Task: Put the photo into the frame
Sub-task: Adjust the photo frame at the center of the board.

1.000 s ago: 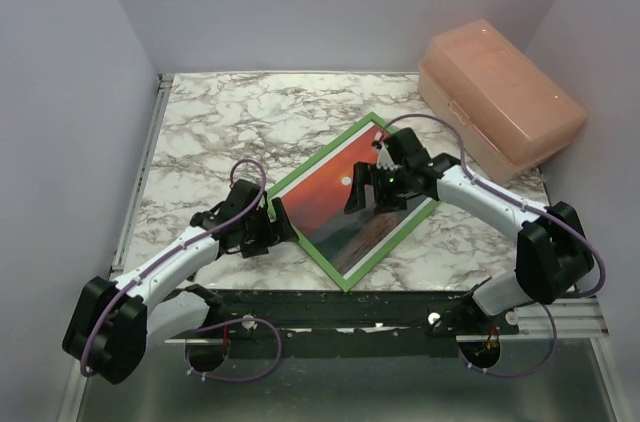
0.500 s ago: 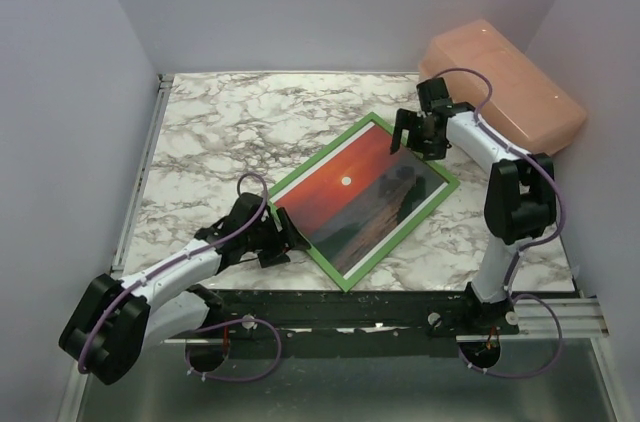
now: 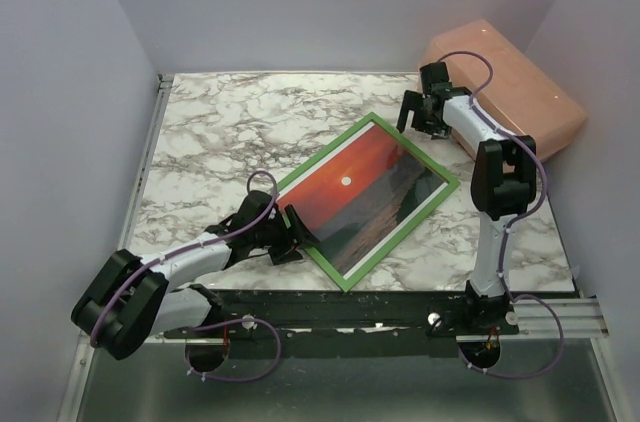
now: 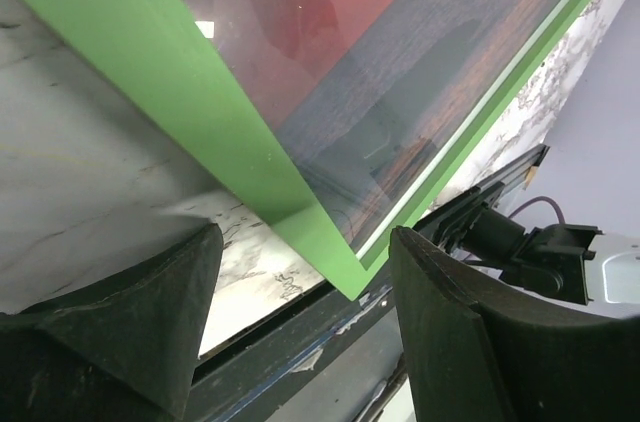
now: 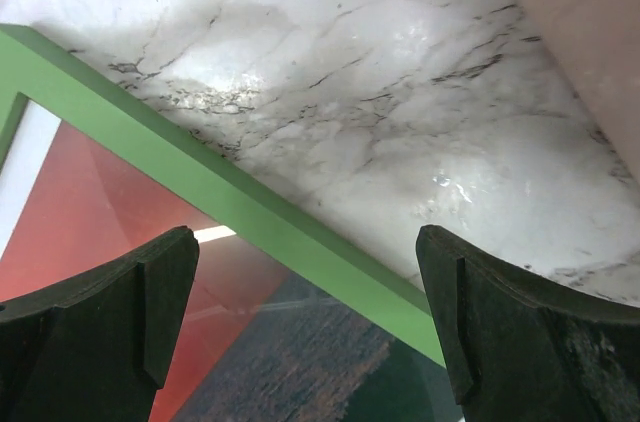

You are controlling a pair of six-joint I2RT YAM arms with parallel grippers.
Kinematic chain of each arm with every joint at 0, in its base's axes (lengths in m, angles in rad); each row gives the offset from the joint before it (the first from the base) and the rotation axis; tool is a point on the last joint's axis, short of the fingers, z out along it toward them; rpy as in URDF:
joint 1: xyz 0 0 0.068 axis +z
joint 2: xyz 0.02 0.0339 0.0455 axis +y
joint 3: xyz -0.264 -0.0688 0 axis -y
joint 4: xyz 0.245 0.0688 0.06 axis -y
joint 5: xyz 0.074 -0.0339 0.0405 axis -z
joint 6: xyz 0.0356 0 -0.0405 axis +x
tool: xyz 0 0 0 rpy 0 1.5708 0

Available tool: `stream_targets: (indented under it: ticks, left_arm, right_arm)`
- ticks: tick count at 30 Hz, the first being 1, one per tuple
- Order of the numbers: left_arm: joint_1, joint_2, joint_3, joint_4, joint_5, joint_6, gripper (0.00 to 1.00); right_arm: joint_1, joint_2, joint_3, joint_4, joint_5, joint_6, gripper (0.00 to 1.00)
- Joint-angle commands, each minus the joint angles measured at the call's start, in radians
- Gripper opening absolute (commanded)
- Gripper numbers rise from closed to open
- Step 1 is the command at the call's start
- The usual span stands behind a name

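1. the frame (image 3: 322, 154) lies flat on the marble table (image 3: 220, 122), turned like a diamond in the middle of the top view. the photo (image 3: 365, 192) sits inside its green rails.
2. the left gripper (image 3: 300, 234) is low at the frame's lower-left rail, claw spread wide and gripping nothing. its wrist cam shows the rail and bottom corner in the gap between the fingers (image 4: 130, 322) — whether anything touches is hard to make out.
3. the right gripper (image 3: 420, 120) hangs over the upper-right rail, also released, fingers (image 5: 100, 322) well apart.
4. glare over the print hides detail. there's a white strip at the left edge of the right wrist view — can't tell what it is.
5. the pink box (image 3: 510, 92) in the upper right is partly hidden behind the right arm.
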Motion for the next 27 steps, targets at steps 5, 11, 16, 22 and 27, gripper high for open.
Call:
stream_targets:
  ticks: [5,11,16,22,27]
  left_arm:
    - [-0.007,0.075,0.016,-0.024,-0.026,0.01,0.68]
    - [0.008,0.112,0.042,-0.051,-0.032,0.042,0.66]
    - [0.058,0.11,0.066,-0.111,-0.048,0.098,0.66]
    - [0.129,0.143,0.137,-0.19,-0.056,0.195,0.65]
    - [0.17,0.208,0.227,-0.26,-0.068,0.273,0.65]
  right_arm:
    - [-0.024,0.101,-0.023,-0.018,-0.199,0.0,1.0]
    - [-0.025,0.085,-0.12,-0.005,-0.234,0.003,1.0]
    - [-0.024,0.013,-0.254,0.025,-0.285,0.025,1.0]
    - [-0.025,-0.133,-0.442,0.073,-0.354,0.079,1.0]
    - [-0.025,-0.274,-0.606,0.116,-0.39,0.115,1.0]
